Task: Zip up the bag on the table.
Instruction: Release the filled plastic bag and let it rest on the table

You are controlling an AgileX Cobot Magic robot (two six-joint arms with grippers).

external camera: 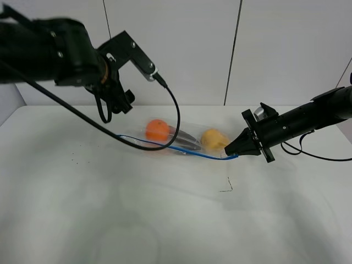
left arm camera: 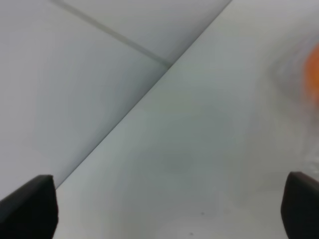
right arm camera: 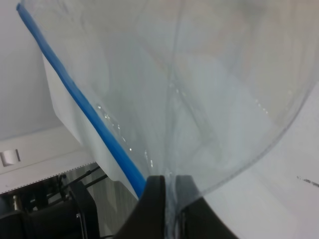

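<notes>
The clear bag (external camera: 181, 142) lies on the white table (external camera: 165, 220), near its middle. It holds an orange fruit (external camera: 158, 129), a dark purple piece (external camera: 186, 143) and a yellow piece (external camera: 213, 139). Its blue zipper strip (external camera: 192, 153) runs along the near edge. My right gripper (external camera: 235, 152) is shut on the bag's right corner by the strip's end. The right wrist view shows its fingers (right arm camera: 152, 209) pinching the clear plastic (right arm camera: 199, 99) beside the blue strip (right arm camera: 84, 107). My left gripper (external camera: 123, 102) hangs above the table, behind the bag's left end. It is open and empty (left arm camera: 167, 209), and the orange fruit shows as a blur (left arm camera: 313, 69).
A black cable (external camera: 173, 118) from the left arm loops down across the bag's left part. A small dark mark (external camera: 227, 187) is on the table in front of the bag. A white panelled wall (external camera: 192, 49) stands behind the table's far edge.
</notes>
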